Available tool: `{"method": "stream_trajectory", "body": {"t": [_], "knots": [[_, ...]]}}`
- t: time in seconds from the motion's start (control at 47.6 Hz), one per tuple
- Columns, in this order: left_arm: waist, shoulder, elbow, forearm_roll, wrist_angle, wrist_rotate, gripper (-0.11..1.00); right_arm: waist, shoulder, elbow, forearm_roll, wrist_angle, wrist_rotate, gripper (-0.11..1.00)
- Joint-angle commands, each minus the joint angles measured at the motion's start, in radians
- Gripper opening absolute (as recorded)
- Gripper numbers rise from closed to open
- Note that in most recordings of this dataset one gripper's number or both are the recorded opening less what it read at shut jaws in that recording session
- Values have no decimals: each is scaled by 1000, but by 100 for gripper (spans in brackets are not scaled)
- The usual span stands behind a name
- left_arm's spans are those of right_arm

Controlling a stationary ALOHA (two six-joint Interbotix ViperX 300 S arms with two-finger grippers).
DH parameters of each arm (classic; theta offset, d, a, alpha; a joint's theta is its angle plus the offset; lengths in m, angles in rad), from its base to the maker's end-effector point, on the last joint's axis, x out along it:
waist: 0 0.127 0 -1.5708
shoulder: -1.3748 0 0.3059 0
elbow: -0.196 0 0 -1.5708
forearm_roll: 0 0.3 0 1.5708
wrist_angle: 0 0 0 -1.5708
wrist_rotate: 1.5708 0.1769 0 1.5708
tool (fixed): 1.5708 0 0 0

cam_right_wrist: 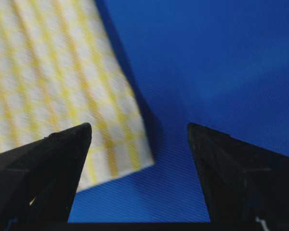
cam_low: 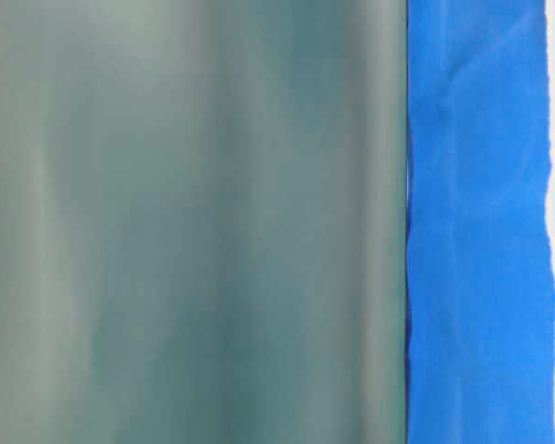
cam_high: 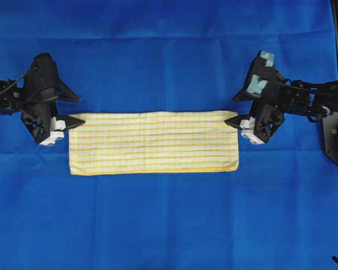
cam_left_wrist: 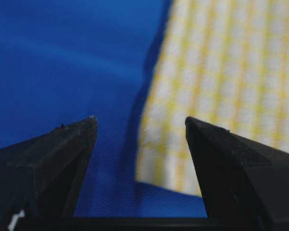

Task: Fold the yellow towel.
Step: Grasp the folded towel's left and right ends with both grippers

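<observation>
Black fingers (cam_left_wrist: 62, 144) stood apart on both grippers, each flanking a far corner of the yellow towel (cam_high: 153, 142), already one long band; next, judging, pinch those corners.

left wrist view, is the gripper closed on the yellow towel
No: the left gripper stands open, its jaws wide apart, with one corner of the yellow towel lying flat on the blue cloth between them.

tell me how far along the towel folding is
Done: the yellow towel already lies as a long narrow strip on the blue cloth, apparently folded once. In hand: nothing; the left gripper and right gripper sit open at its far corners. Left: further folds.
</observation>
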Motion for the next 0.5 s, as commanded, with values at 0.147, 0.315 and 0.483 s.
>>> {"method": "stream_trajectory", "body": {"t": [0.147,0.315,0.483], "knots": [[8,60,-25,0,-3,2,64,-5,51,-35,-2,-2,-2,77],[9,64,-26,0,29,3,48,-5,51,-37,-3,8,-2,69],[6,66,-32,0,103,6,14,-2,51,-41,-11,26,-11,29]]}}
